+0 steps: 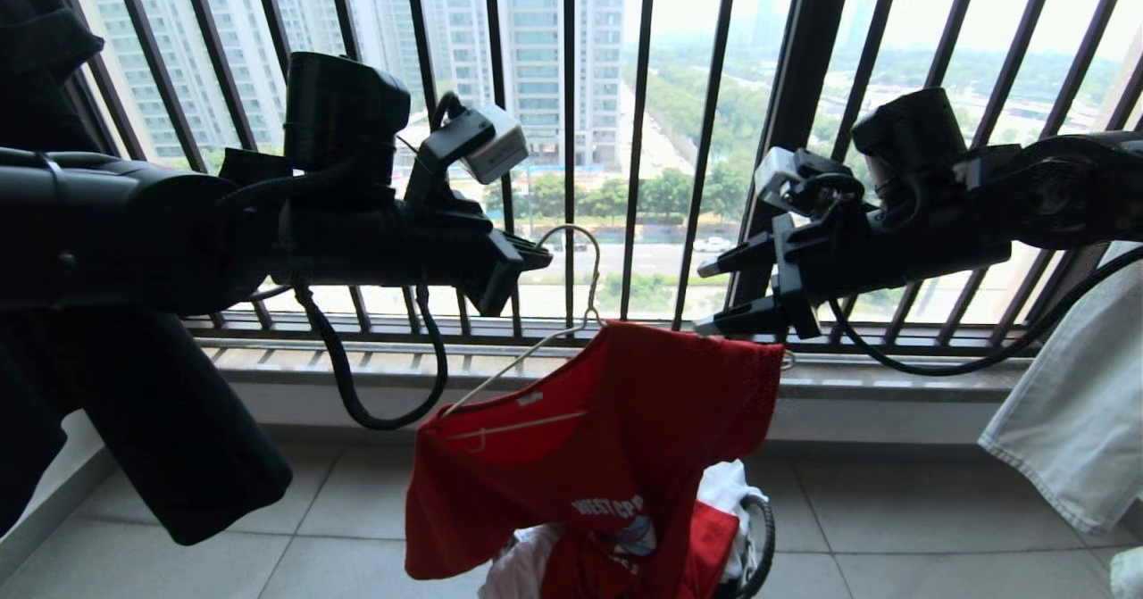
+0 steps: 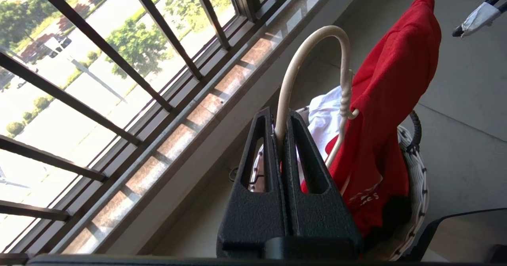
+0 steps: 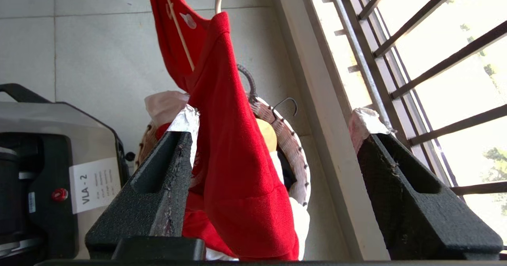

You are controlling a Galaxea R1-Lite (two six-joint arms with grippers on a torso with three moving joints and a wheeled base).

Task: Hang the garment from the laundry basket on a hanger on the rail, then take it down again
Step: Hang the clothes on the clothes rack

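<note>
The red "WEST COAST" garment hangs skewed on the cream hanger, its lower part sagging into the laundry basket. My left gripper is shut on the hanger's hook, as the left wrist view shows. My right gripper is open beside the garment's right shoulder. In the right wrist view its jaws stand wide apart, with red fabric hanging between them, close to one finger and unclamped. The basket's rim lies beneath. The rail is out of view.
The black window railing and its stone sill run just behind both grippers. A black garment hangs at the left and a pale one at the right. White laundry fills the basket. The robot's base stands beside it.
</note>
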